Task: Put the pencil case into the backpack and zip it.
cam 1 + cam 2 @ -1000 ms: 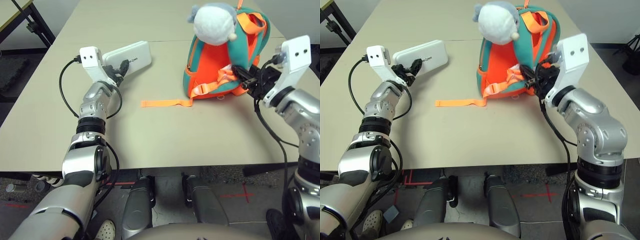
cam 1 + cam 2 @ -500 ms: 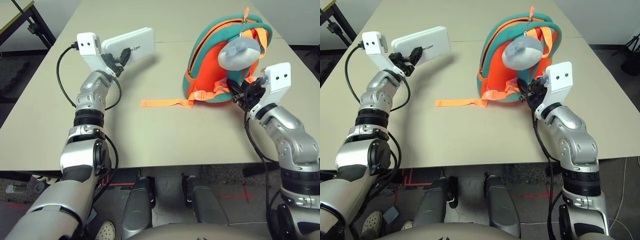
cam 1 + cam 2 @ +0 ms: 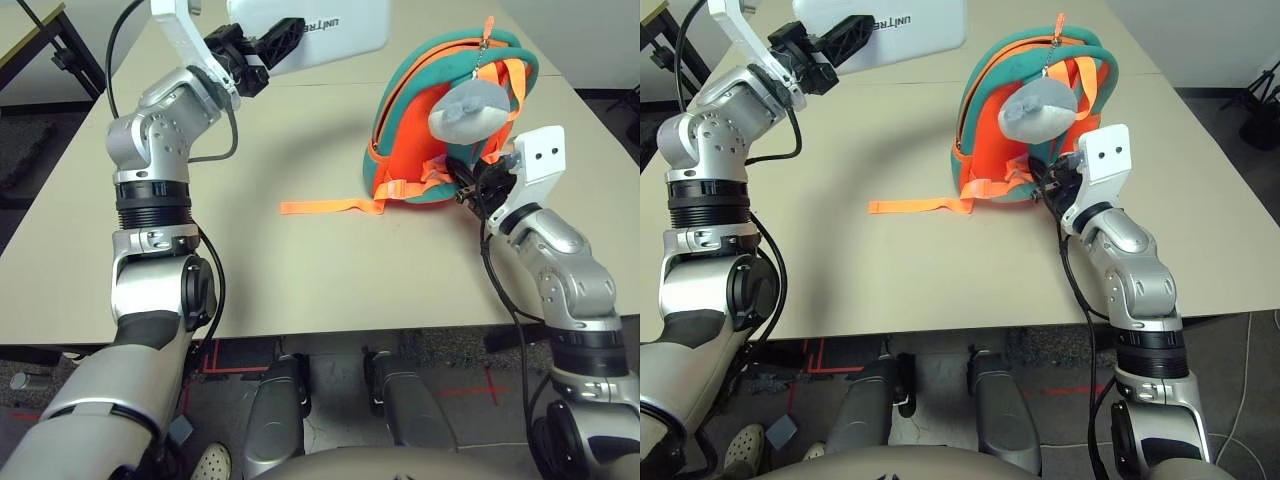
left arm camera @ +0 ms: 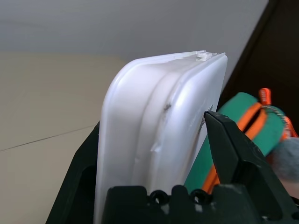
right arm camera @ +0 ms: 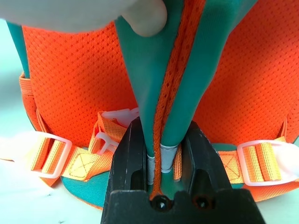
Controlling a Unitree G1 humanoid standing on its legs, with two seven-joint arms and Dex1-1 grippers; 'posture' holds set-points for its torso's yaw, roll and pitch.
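From the left eye view, the left tool (image 3: 262,52) grips one end of the white pencil case (image 3: 325,25) and holds it in the air above the far side of the desk (image 3: 300,270), close to the orange and teal backpack (image 3: 425,150) standing on the desk to its right; the case's long axis runs roughly level, its free end pointing toward the backpack. The right eye view shows the right tool (image 3: 1045,183) at the backpack's lower side, beneath the grey plush charm (image 3: 1038,108), with a loose orange strap (image 3: 920,206) trailing across the desk. In the left wrist view, the two black fingers (image 4: 231,149) stand wide apart around the case's thickness, its flat faces against them, the backpack's teal rim visible past it. In the right wrist view, the right tool is nearly closed, pinching the teal trim and an orange webbing strip (image 5: 175,93) of the backpack. The step in hand appears to be carrying the case to the bag; the next move likely calls for tipping the case's free end down into the top opening while the right tool steadies the bag.
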